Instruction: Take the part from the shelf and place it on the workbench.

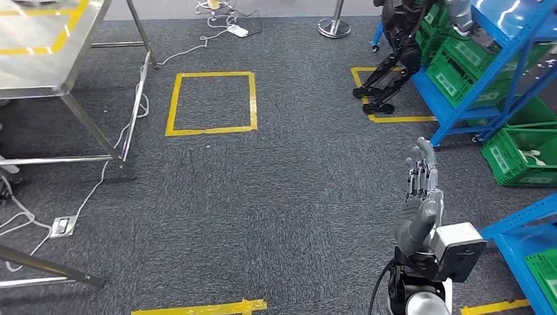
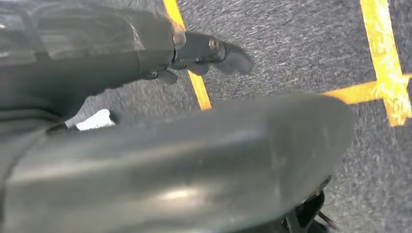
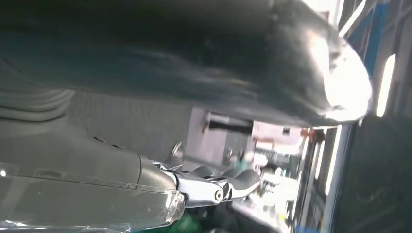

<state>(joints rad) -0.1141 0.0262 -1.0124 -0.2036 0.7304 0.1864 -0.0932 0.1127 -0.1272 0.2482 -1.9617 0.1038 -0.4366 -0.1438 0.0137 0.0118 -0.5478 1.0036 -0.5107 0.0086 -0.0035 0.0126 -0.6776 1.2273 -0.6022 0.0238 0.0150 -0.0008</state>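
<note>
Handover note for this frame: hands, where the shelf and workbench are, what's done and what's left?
Right hand: raised, fingers straight and apart, holding nothing. Left hand: hangs over the carpet and yellow tape, nothing in it. Blue shelf with green crates stands at right; metal workbench at far left. No part picked out yet. Left: reach the shelf, take the part, carry it to the workbench.

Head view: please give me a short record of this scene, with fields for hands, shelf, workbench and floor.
right hand: raised, fingers straight and apart, holding nothing
left hand: above the carpet, holding nothing, fingers extended
shelf: blue, at the right, with green crates
workbench: metal, at the upper left
floor: grey carpet with a yellow tape square and white cables
part: cannot tell which one it is
other: a second dark robot stands by the shelf
</note>
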